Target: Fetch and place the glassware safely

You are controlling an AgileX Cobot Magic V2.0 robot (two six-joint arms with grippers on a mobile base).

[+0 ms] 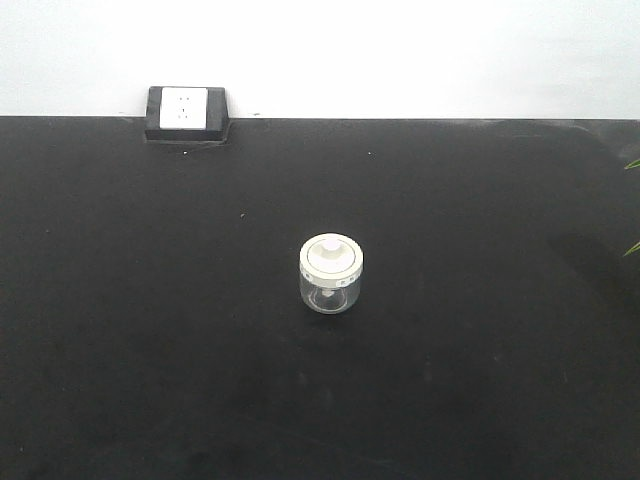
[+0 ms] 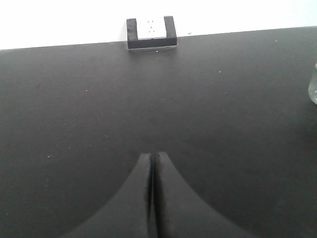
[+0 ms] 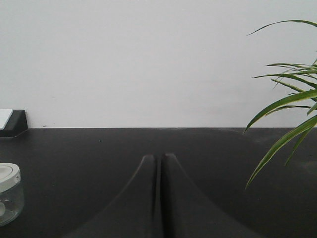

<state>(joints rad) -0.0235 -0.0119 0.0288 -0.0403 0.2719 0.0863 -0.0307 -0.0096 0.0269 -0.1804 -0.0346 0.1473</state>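
1. The jar (image 1: 331, 274) stands alone at the centre of the front view, on the black tabletop (image 1: 120, 330), free to approach from either side.
2. It is upright, its axis vertical, lid (image 1: 331, 257) and knob up.
3. The left gripper (image 2: 154, 161) and right gripper (image 3: 158, 161) are both pressed together, holding nothing, apparently parked low and short of the jar.

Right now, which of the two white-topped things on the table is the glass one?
The jar in the middle: clear body, knobbed round cream lid. The other, the socket box, is rectangular, black-framed, by the wall.
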